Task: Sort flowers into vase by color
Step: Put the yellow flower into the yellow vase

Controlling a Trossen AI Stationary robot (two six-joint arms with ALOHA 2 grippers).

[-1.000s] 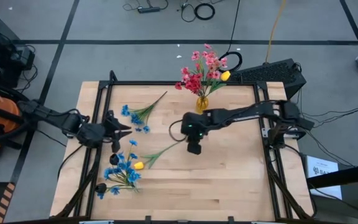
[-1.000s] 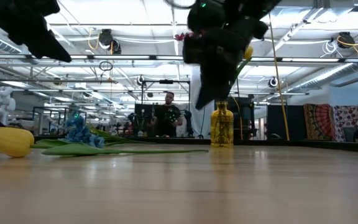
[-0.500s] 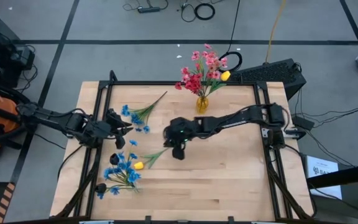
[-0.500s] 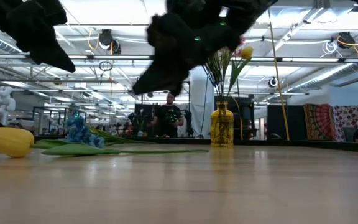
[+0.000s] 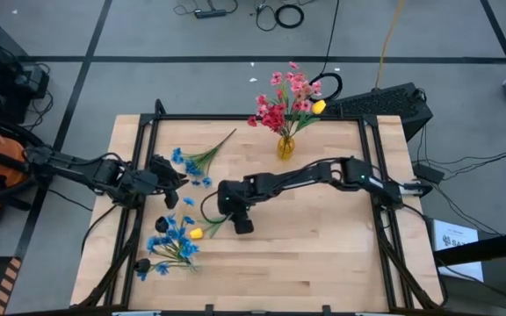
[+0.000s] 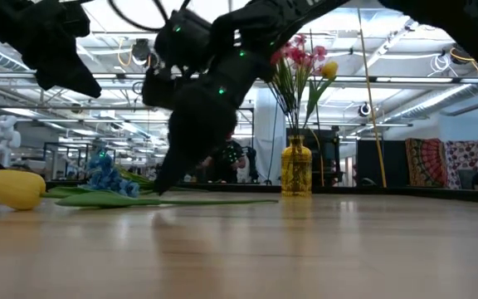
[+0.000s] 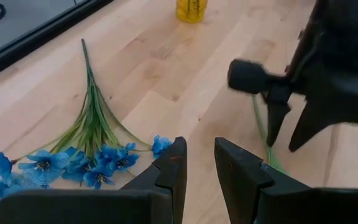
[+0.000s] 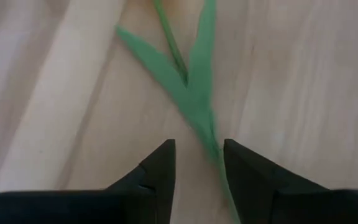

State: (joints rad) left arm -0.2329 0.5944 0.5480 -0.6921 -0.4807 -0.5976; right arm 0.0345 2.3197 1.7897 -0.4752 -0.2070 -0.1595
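A yellow-budded flower (image 5: 197,234) lies flat on the table; its green stem and leaves (image 8: 194,93) run toward my right gripper (image 5: 238,224). That gripper is open and low over the stem, one finger on either side (image 8: 197,165); I cannot tell whether it touches. A yellow glass vase (image 5: 285,146) at the far edge holds pink and red flowers and a yellow bud. A blue sprig (image 5: 196,162) lies flat at far left. A blue cluster with dark heads (image 5: 172,243) lies at near left. My left gripper (image 5: 176,180) hovers open between the two blue bunches, holding nothing (image 7: 196,165).
A black frame (image 5: 235,118) runs round the table's edges. Bare wood lies to the right of the flowers, over the table's near right half. In the low view a person (image 6: 232,158) stands far behind the table.
My right gripper has swung from the table's middle toward the left and near edges and has come down over the yellow flower's stem. The flowers have stayed where they were.
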